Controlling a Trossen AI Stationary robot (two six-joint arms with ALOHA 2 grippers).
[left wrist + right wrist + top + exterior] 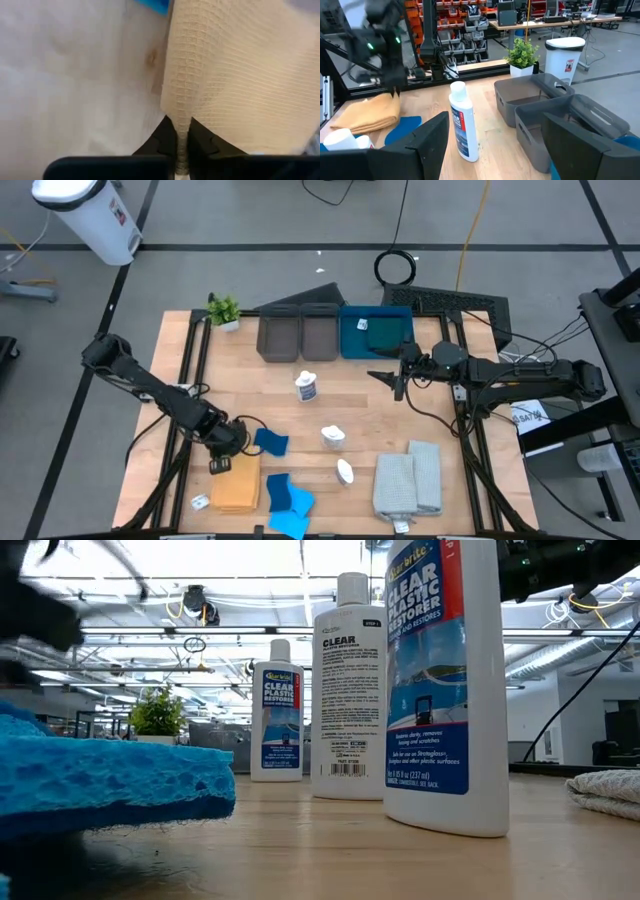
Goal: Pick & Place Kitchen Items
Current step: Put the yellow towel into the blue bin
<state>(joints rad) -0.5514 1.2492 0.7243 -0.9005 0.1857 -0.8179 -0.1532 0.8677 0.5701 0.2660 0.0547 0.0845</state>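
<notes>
Cloth is the job in hand: we see the left gripper (219, 464) at the lower left of the high view, fingers pressed together on a fold of the orange cloth (240, 75), pinching an edge because, we judge, flat fabric offers no other hold. The right gripper (400, 383) hangs spread and empty right of centre, just below the blue tray (352, 346), likely waiting clear of the upright bottle (307, 388)
</notes>
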